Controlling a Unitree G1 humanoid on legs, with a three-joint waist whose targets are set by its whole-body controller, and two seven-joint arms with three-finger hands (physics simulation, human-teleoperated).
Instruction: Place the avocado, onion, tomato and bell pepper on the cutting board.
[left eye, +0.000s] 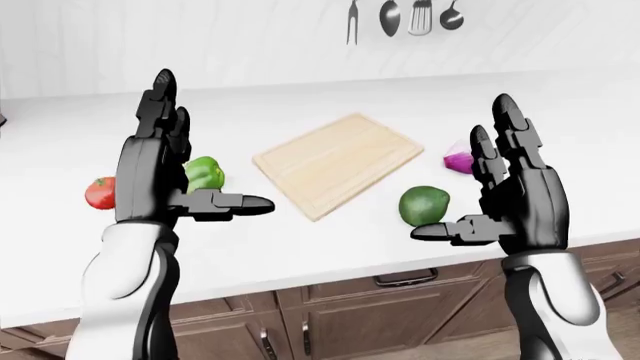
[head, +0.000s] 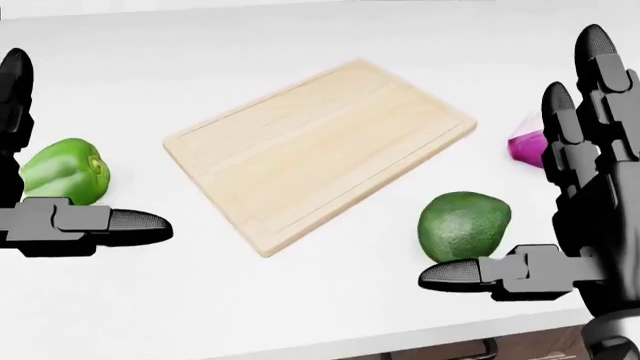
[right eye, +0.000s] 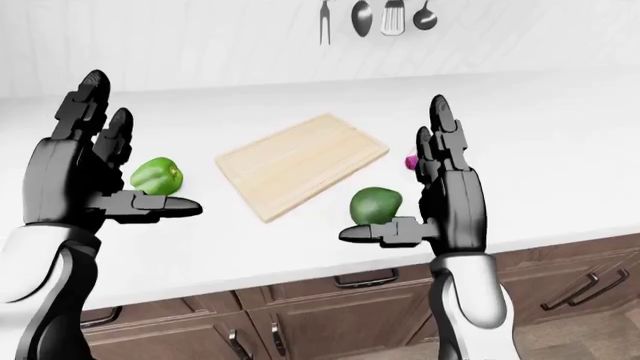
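No text, label, brand, number or sign could be read anywhere in these views.

— What's the board (head: 320, 146) made of?
— Pale wood, matt, with fine straight grain. The counter (head: 330, 307) under it is smooth, plain white and dull.
— And the produce?
— The avocado (head: 463, 223) has dark green, finely pebbled skin. The pepper (head: 62, 171) is smooth and glossy; the tomato (left eye: 99, 193) is smooth too. The onion (left eye: 458, 158) is shiny purple.
— The hands?
— The left hand (left eye: 160, 176) and right hand (left eye: 515, 199) look like black matt plastic. The drawers (right eye: 340, 304) are brown wood; the utensils (left eye: 400, 19) are grey metal.
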